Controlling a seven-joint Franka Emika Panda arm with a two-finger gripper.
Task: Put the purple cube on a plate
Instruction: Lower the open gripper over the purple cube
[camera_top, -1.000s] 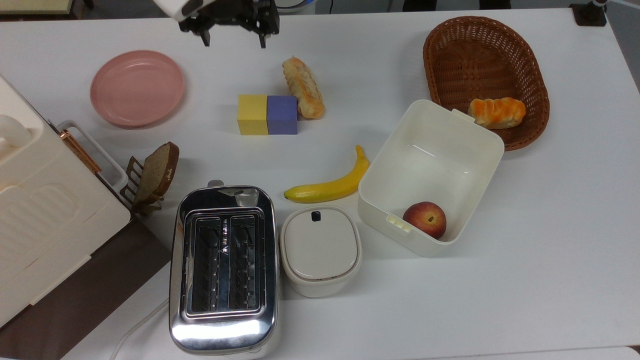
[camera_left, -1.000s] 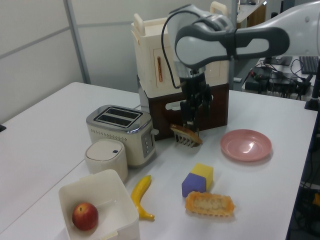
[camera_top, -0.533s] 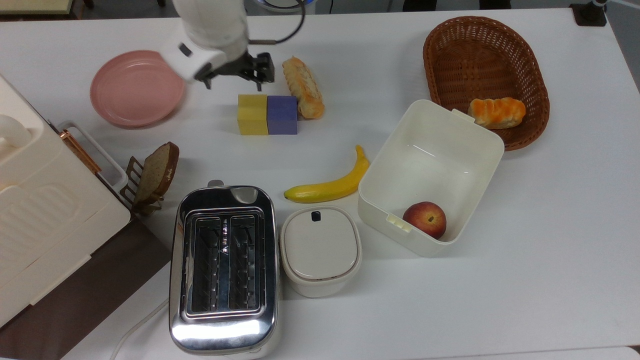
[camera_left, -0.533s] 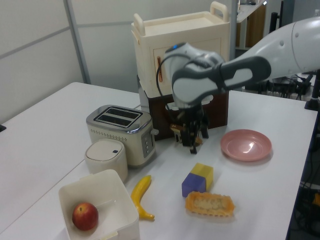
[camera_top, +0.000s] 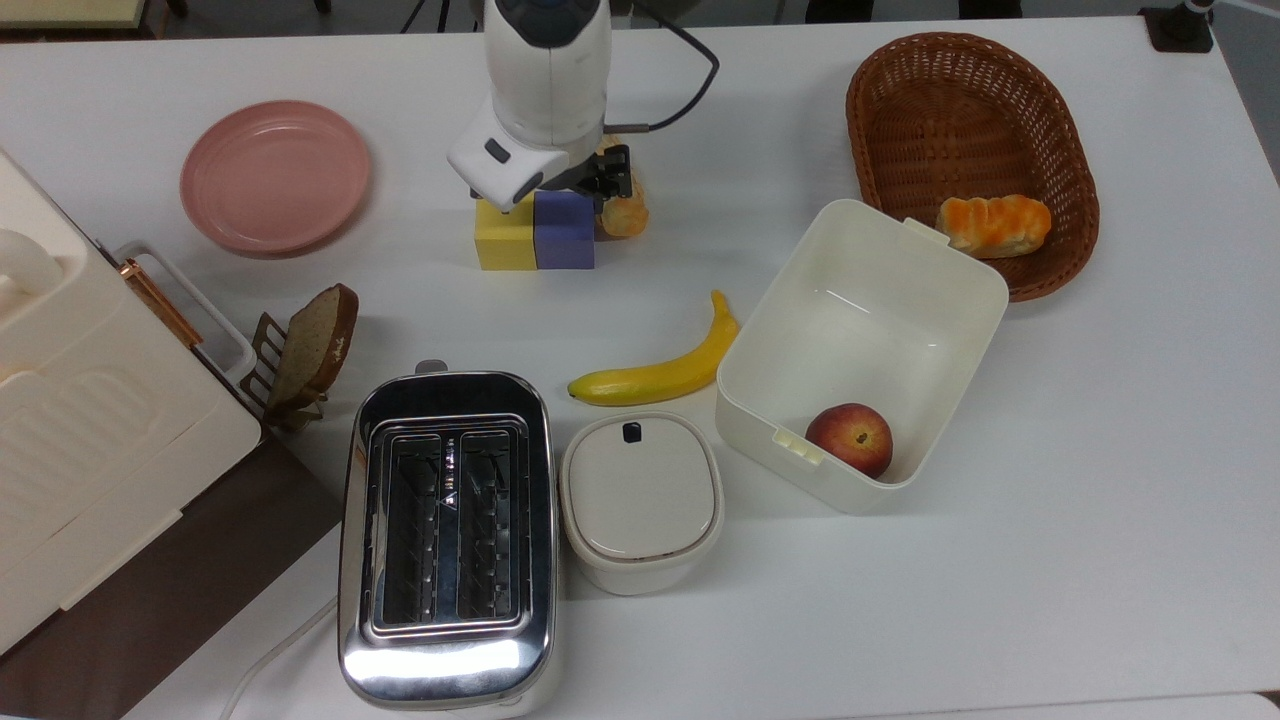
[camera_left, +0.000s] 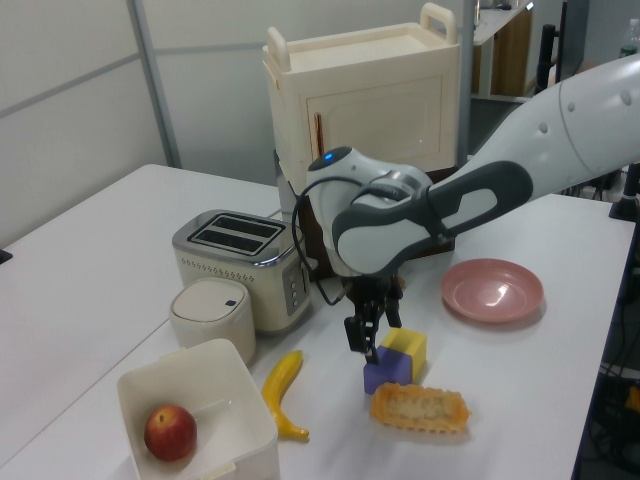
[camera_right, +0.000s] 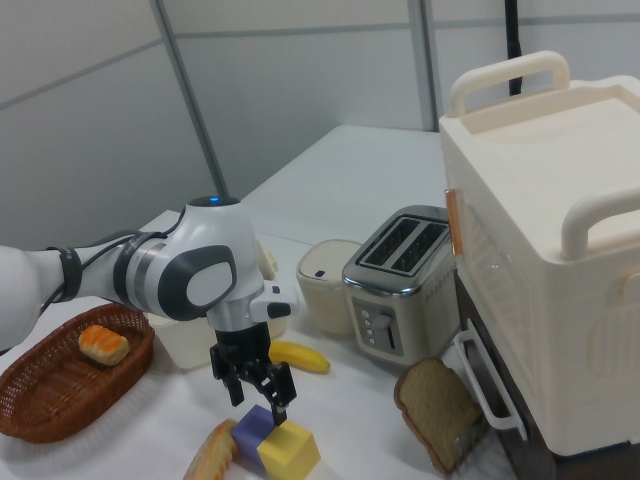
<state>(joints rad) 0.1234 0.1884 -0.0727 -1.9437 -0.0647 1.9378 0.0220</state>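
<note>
A white table (camera_top: 1000, 600) carries the whole spread, with grey wall panels behind it in the side views. The purple cube (camera_top: 564, 232) sits near the table's middle, its side pressed flush against the yellow cube (camera_top: 504, 236) and a bread roll (camera_top: 624, 214) touching or nearly touching its other side; the pink plate (camera_top: 274, 176) lies well apart toward the top view's left, bare. The gripper (camera_right: 257, 392) hangs just above the purple cube with its fingers spread apart and nothing between them. The step in hand looks like the descent for the grasp. With neighbours on two opposite sides, the fingers should probably close on the cube's two free faces, coming straight down and centred so neither tip catches the yellow block or nudges the roll. The right view shows the open fingertips and the gap above the cube plainly, which the top view hides under the arm's white wrist. The top view gives the plan layout instead: the flush seam between the cubes and the clear path to the plate. The left view shows the roll (camera_left: 420, 407) lying in front of the cubes.
</note>
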